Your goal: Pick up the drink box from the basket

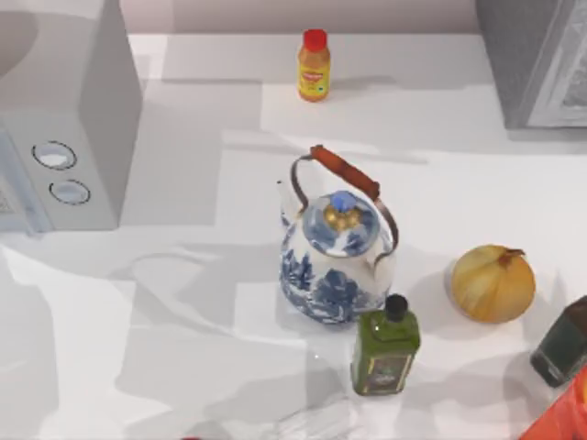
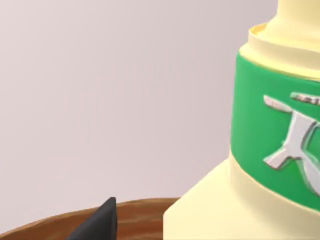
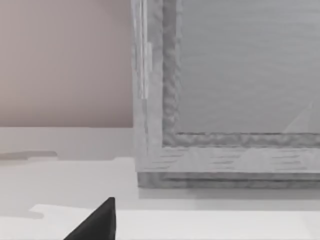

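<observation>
The drink box (image 2: 260, 150) is closest to the camera. It is a cream box with a green band, and it stands up tall inside the brown basket (image 2: 145, 212). The left gripper (image 2: 100, 222) is right up beside the box, just over the basket's rim. I think it is that close because it is about to grab the box. One dark tip of it pokes into the left wrist view, so I cannot tell if the gripper is open or closed. I cannot tell if it touches the box yet. The right gripper (image 3: 100, 220) is low over the white table (image 3: 60, 170) and faces a grey cabinet (image 3: 225, 90). It looks parked, and I cannot tell if it is open or closed either. In the top view a blue and white teapot (image 1: 332, 252) sits in the middle. Behind the teapot stands a small orange bottle (image 1: 314, 66). Right in front of the teapot is a green bottle (image 1: 385, 348). To the teapot's right lies an onion (image 1: 492, 282). Far to the teapot's left is a microwave (image 1: 64, 119). These things are not part of the job, so they can stay put.
</observation>
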`<state>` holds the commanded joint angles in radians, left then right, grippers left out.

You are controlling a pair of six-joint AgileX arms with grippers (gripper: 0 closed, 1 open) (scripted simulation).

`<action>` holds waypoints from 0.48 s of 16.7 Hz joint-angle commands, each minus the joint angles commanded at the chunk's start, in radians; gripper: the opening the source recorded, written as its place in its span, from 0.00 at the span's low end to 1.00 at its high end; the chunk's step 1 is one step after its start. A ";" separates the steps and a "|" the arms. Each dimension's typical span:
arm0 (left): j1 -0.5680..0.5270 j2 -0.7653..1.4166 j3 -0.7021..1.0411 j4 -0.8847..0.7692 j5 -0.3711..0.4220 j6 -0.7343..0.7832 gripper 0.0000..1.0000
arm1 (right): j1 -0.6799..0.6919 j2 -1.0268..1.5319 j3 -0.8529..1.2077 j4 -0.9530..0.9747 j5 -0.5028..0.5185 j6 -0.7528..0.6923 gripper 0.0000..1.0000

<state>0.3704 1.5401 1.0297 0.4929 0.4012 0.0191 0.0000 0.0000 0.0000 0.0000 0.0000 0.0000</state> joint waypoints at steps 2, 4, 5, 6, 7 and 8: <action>0.000 0.000 0.000 0.000 0.000 0.000 0.92 | 0.000 0.000 0.000 0.000 0.000 0.000 1.00; 0.000 0.000 0.000 0.000 0.000 0.000 0.77 | 0.000 0.000 0.000 0.000 0.000 0.000 1.00; 0.000 0.000 0.000 0.000 0.000 0.000 0.70 | 0.000 0.000 0.000 0.000 0.000 0.000 1.00; 0.000 0.000 0.000 0.000 0.000 0.000 0.62 | 0.000 0.000 0.000 0.000 0.000 0.000 1.00; 0.000 0.000 0.000 0.000 0.000 0.000 0.55 | 0.000 0.000 0.000 0.000 0.000 0.000 1.00; 0.000 0.000 0.000 0.000 0.000 0.000 0.47 | 0.000 0.000 0.000 0.000 0.000 0.000 1.00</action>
<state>0.3704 1.5401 1.0297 0.4929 0.4012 0.0191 0.0000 0.0000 0.0000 0.0000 0.0000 0.0000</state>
